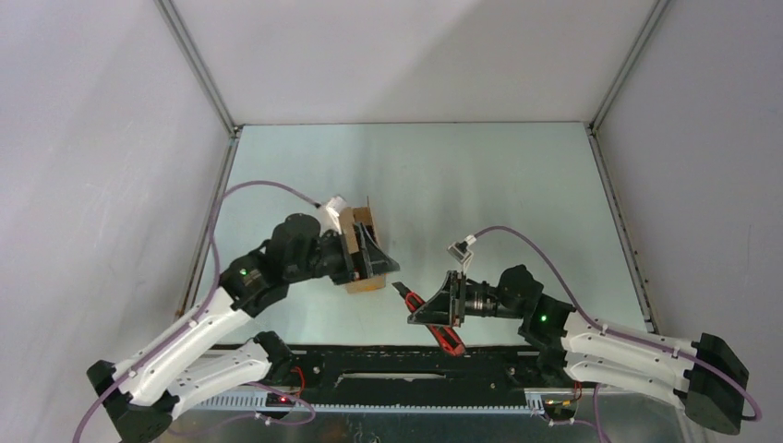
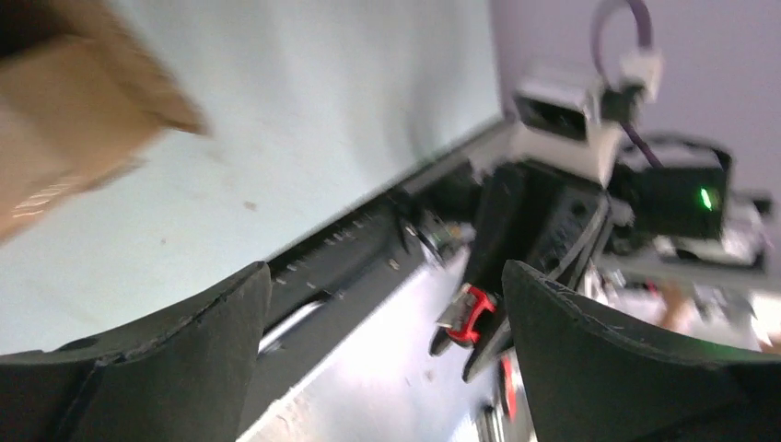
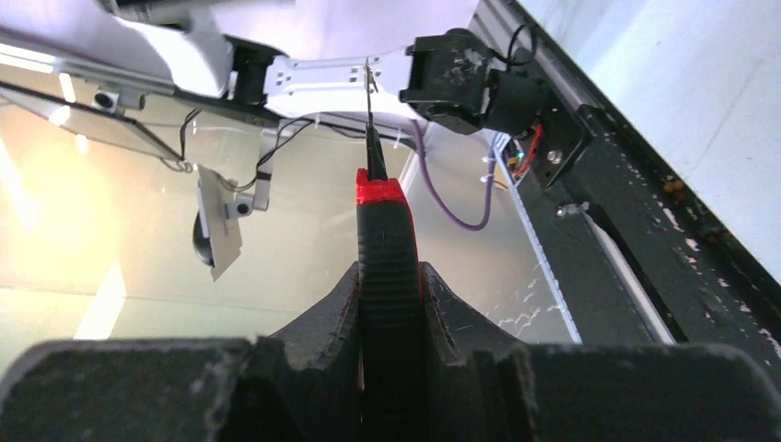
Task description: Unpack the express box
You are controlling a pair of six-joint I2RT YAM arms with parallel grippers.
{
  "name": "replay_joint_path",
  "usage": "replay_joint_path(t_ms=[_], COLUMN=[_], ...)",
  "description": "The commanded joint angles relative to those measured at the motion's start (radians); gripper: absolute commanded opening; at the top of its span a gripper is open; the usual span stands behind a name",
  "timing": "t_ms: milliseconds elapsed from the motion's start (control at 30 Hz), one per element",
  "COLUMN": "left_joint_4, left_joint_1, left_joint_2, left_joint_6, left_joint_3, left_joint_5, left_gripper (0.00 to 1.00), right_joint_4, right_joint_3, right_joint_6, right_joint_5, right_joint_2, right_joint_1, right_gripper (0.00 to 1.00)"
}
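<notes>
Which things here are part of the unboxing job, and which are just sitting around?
Part of the job:
- cardboard box, next to the open left gripper
- utility knife, clamped in the right gripper

Just there:
- black rail along the near edge of the table
- purple cables on the arms
Both are rig fixtures, not loose items.

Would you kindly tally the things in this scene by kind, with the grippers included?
Cardboard cartons: 1, the express box
Knives: 1, the red-and-black utility knife
Grippers: 2, the left gripper and the right gripper
Total: 4
</notes>
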Motion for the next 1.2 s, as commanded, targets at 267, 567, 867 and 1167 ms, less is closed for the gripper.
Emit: replay_joint_path(t_ms=[267,567,867,1167], left_joint_4=[-0.705,-0.604,-0.618,-0.654], left_joint_1=[0.190,0.209,0.217,0.241], left_joint_2=[0.230,0.495,0.635,0.782], left_joint_6=[-0.026,0.043,0.072,0.084], left_joint_3=[0.286,0.404,0.494,0.579], left_joint_5=[-0.646,-0.556,-0.567,-0.603], left_gripper=[0.95,1.00,1.00,0.94], right_joint_4=[0.042,0.162,0.222,0.279], right_joint_3=[0.007,-0.013,-0.036,-0.042], right_joint_6=[0.011,0.017,0.020,0.033], right_joint_5=[0.264,0.324,0.326,0.323], right_joint_2=[0.158,0.262,0.320,0.367], right_joint_1=[0.136,0.163,0.163,0.174], right_gripper=[0.00,0.00,0.00,0.00])
